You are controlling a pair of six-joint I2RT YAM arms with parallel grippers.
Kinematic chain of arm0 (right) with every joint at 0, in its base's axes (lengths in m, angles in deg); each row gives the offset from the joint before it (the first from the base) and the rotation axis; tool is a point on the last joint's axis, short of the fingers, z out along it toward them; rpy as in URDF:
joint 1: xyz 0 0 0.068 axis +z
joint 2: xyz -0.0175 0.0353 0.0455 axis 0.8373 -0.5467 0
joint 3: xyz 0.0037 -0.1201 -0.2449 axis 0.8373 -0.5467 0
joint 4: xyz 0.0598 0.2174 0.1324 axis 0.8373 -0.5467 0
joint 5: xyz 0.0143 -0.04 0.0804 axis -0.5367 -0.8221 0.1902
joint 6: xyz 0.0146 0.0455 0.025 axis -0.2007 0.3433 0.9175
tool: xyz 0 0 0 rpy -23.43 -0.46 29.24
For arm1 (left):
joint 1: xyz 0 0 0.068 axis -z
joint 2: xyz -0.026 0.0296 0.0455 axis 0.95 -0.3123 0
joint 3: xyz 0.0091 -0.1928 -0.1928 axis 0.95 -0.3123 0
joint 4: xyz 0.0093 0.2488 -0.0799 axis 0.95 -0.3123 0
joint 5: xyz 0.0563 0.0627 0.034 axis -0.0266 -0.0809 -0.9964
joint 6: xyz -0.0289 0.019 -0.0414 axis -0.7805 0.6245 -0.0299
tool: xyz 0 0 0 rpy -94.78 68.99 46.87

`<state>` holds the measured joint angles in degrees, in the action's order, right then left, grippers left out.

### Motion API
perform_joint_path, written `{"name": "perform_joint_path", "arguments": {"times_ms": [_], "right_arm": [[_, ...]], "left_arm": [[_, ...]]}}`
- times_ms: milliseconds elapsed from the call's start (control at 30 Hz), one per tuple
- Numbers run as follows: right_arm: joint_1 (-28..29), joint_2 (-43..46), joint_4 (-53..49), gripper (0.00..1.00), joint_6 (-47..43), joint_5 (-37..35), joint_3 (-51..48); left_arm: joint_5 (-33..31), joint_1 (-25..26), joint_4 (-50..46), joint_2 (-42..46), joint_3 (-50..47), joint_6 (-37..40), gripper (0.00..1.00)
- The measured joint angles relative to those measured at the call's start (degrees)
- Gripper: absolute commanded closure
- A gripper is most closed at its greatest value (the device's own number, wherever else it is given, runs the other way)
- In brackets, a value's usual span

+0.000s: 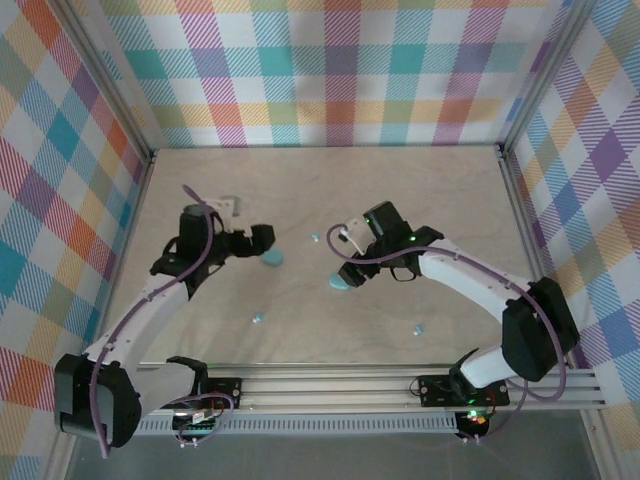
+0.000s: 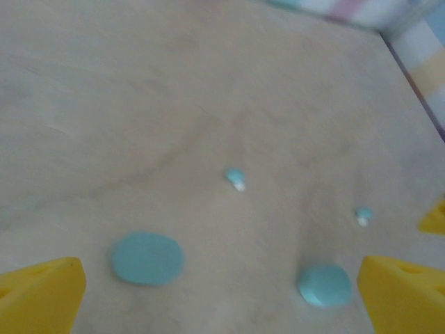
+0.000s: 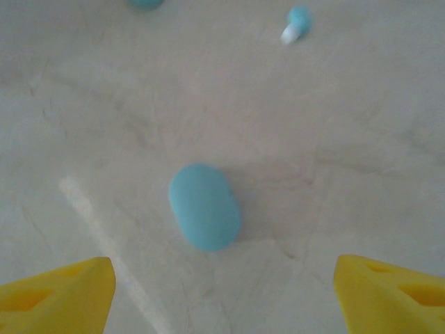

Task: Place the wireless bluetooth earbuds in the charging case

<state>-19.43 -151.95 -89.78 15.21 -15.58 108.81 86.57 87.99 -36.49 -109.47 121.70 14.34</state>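
The work looks to be at its opening step. No bud is lifted, nothing sits in a case, and both arms hover over the middle of the surface (image 1: 430, 200).

The left claw (image 1: 258, 238) is released. Its yellow fingers (image 2: 42, 296) are spread wide with nothing between them. The left case (image 1: 272, 258) lies just beside it at about 4 o'clock, untouched.

The right claw (image 1: 346, 240) is released too, its fingers (image 3: 393, 296) well apart. The right case (image 1: 340, 283) lies at its 6 o'clock. In the wrist view this case rests flat on the surface, ahead of the gap between the fingers.

The earbuds are scattered loose:
- The middle earbud (image 1: 314, 238) lies between the two claws, at 3 o'clock from the left one.
- The front-left earbud (image 1: 257, 318) lies at 6 o'clock from the left case, well apart from it.
- The front-right earbud (image 1: 418, 328) lies at 4 o'clock from the right case.

Both cases look like smooth, shut pebbles, and I cannot make out a lid seam. My judgement is that a case must be steadied and opened before any bud can go in. After that comes a fine, well-centred pinch on a very small, slippery bud. The middle one looks the handiest.
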Motion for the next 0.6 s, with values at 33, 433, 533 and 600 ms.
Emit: {"name": "perform_joint_path", "arguments": {"times_ms": [33, 433, 533, 600], "right_arm": [[0.46, -0.57, -0.83, 0.18, -0.35, 0.00, 0.00], [3.91, -3.41, -2.47, 0.28, -0.81, -2.45, -0.17], [3.91, -3.41, -1.57, 0.42, -0.15, -2.58, -0.90], [3.91, -3.45, -1.42, 0.47, 0.33, -2.71, -1.16]], "left_arm": [[-0.20, 1.95, -0.04, 0.31, -0.90, 0.02, 0.01], [-9.84, 14.80, 1.27, 3.26, -10.54, 0.63, 0.23], [-13.33, 14.82, 1.36, 6.73, -10.91, 2.69, 0.27], [-14.56, 14.82, 1.77, 9.09, -11.32, 4.96, 0.26]]}}
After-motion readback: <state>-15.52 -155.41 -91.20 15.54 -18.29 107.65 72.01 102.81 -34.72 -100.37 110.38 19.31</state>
